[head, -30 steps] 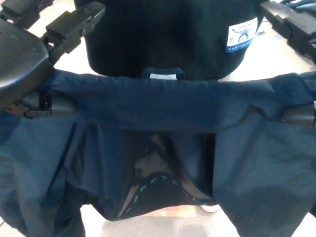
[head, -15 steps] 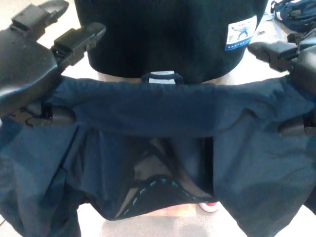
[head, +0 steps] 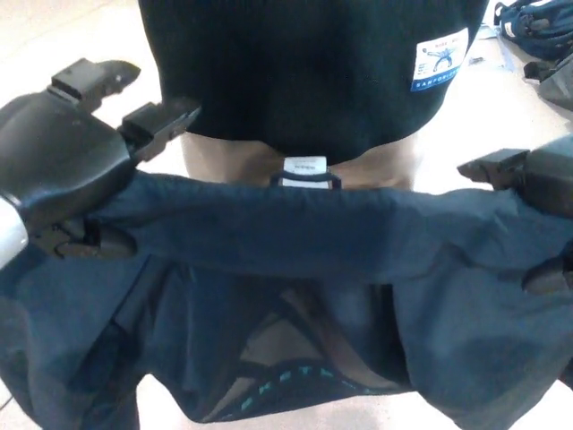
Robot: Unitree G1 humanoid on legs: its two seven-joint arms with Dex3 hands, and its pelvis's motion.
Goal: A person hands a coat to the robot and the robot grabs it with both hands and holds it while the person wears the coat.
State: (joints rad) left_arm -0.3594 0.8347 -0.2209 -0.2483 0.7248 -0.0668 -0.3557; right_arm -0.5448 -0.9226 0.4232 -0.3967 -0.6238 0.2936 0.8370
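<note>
Dark blue coat (head: 295, 242) stretched flat across the middle of the head view, collar edge uppermost, running from one side of the picture to the other. Hanging loop and white label (head: 305, 170) at the centre of the collar, just below the hem of a black top (head: 304, 72). Coat body drooping below the collar into an open hollow, lining visible inside, with a line of teal lettering (head: 286, 387) near the bottom edge.

Left hand (head: 67, 170) at picture left, clamped on the coat's left shoulder: thumb (head: 94, 240) pressed into the fabric from below, two fingers (head: 161, 125) jutting forward over the top edge. Cloth pinched between thumb and palm, pulled taut toward the collar.

Right hand (head: 537, 184) at picture right, only partly in frame. One finger (head: 492, 166) over the top of the coat's right shoulder, another dark part (head: 548, 278) lower down against the cloth. Fabric gathered and held there too, closed around the shoulder, though the grip itself mostly cut off by the picture's edge.

Person (head: 304, 90) standing just beyond the coat, back turned, torso filling the top of the view. White and blue patch (head: 440, 59) on the black top at upper right. Tan trousers (head: 233, 161) showing between the top's hem and the collar. Pale floor (head: 72, 36) on both sides; dark blue bag (head: 535, 16) in the upper right corner.
</note>
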